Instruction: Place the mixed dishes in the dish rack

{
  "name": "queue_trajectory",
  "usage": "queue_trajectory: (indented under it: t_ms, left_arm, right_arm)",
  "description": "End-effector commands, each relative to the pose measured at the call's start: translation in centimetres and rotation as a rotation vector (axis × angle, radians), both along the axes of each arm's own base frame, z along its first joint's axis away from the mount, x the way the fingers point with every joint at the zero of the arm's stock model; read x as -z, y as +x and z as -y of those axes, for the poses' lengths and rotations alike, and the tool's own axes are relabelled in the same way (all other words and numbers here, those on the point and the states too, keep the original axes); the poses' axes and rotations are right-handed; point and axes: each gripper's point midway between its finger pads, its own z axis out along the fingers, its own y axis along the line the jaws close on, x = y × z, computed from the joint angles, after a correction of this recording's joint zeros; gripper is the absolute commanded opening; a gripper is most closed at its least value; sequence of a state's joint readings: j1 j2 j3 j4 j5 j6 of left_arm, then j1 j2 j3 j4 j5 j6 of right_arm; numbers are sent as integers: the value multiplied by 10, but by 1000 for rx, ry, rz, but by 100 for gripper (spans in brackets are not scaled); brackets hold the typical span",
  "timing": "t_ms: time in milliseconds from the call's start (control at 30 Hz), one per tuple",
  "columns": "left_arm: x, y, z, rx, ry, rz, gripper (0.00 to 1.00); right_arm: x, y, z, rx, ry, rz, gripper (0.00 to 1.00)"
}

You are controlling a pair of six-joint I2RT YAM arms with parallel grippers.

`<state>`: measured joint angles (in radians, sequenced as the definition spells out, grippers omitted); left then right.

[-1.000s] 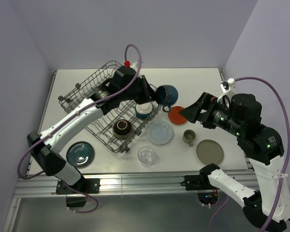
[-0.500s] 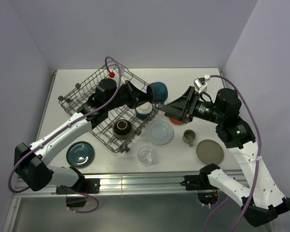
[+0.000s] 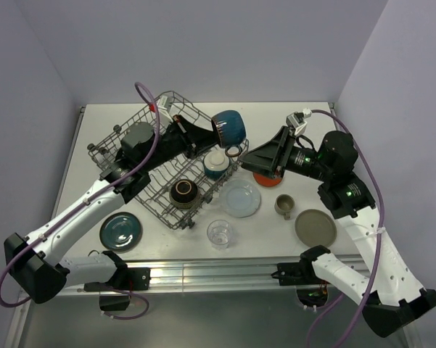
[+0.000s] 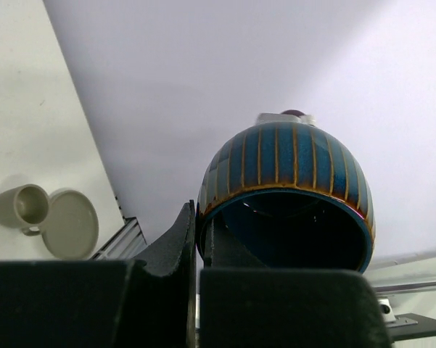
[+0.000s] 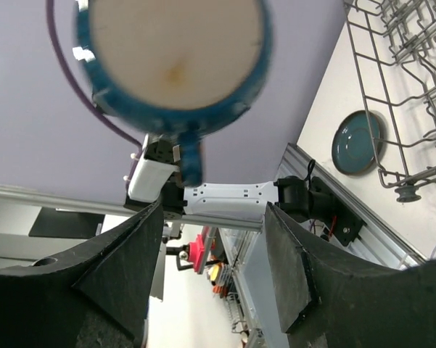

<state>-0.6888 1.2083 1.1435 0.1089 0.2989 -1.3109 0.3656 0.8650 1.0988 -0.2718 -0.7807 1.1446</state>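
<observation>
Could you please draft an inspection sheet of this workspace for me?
Surface: white table, no spills seen.
Job's things: dish rack holds a dark bowl and a blue-white cup; teal plate, clear glass, pale plate, red-orange plate, beige cup and beige plate sit on the table.
Clutter: nothing seen.
Pincers: left pincer shut on blue cup, held in the air near the rack; right pincer open, empty.
Cables: left purple cable and right purple cable loop along the arms.
Surroundings: lilac walls; metal rail at the near edge.

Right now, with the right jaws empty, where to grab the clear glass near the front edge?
Pinch the rim of the clear glass from straight above, one jaw inside, one outside. It stands upright, mouth up, with no handle, apart from the pale plate and dish rack, so top access looks clear.
</observation>
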Motion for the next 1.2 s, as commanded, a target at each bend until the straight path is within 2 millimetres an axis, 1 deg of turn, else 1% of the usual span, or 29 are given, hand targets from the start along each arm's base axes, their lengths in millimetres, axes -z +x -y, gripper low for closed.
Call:
queue_trajectory:
  t_ms: [0,33,233,267,333,367,433,533,633,667,700,733,767,833,867,933,967,1000,1033,1067,1100,1133,1167]
  left_arm:
    - [-42,-13,-8,10,-118,98,0]
    - [-42,-15,-7,11,-118,98,0]
    - [-36,-18,-4,16,-119,88,0]
    - [-36,-18,-3,18,-119,88,0]
    - [-35,-20,0,24,-116,88,0]
    - [-34,-20,1,24,-115,87,0]
    - [-36,-20,2,26,-123,91,0]
    - [-35,-20,5,32,-120,90,0]
    - [-33,-20,6,35,-110,87,0]
    - [-32,-20,6,37,-107,86,0]
    - [-31,-20,7,38,-104,83,0]
    - [-27,-21,6,39,-98,78,0]
    - [-24,-21,7,39,-93,72,0]
    - [-21,-22,6,42,-88,70,0]
    - [-15,-22,6,43,-68,61,0]
    - [-9,-22,5,39,-37,63,0]
    - [-1,-22,4,34,-3,39,0]
    - [3,-20,3,23,18,33,2]
    - [4,-20,-1,15,38,43,9]
    - [8,-20,-3,4,57,37,41]
    - [17,-19,-8,-11,89,16,55]
    - [21,-18,-16,-44,117,8,65]
    - [26,-16,-22,-67,136,-3,77]
  right_arm:
    - [-12,4,-2,-13,43,55,65]
    - [-11,8,-4,-14,49,41,64]
    - [-28,16,-8,-21,97,55,60]
    - [-32,17,-9,-22,106,68,58]
    - [-33,21,-11,-21,120,50,52]
    - [-31,23,-12,-21,123,37,44]
    - [-34,25,-14,-28,144,42,42]
    - [-28,27,-18,-32,141,24,40]
    - [-21,27,-23,-46,140,12,26]
    - [-18,28,-24,-45,132,3,18]
    - [-16,30,-25,-44,125,-4,15]
    - [-15,30,-26,-51,124,-1,6]
    - [-15,30,-27,-54,124,-3,0]
    - [-12,33,-32,-65,112,-6,0]
    - [-16,32,-34,-74,104,-1,0]
    - [-16,35,-38,-76,91,10,0]
    - [-19,34,-38,-79,91,18,0]
    - [-17,37,-39,-73,84,19,0]
    - [-17,39,-39,-70,83,23,0]
    - [-17,40,-40,-68,80,24,0]
    - [-14,44,-41,-63,75,16,0]
    - [-10,46,-42,-63,69,12,0]
    - [-9,47,-43,-63,69,10,0]
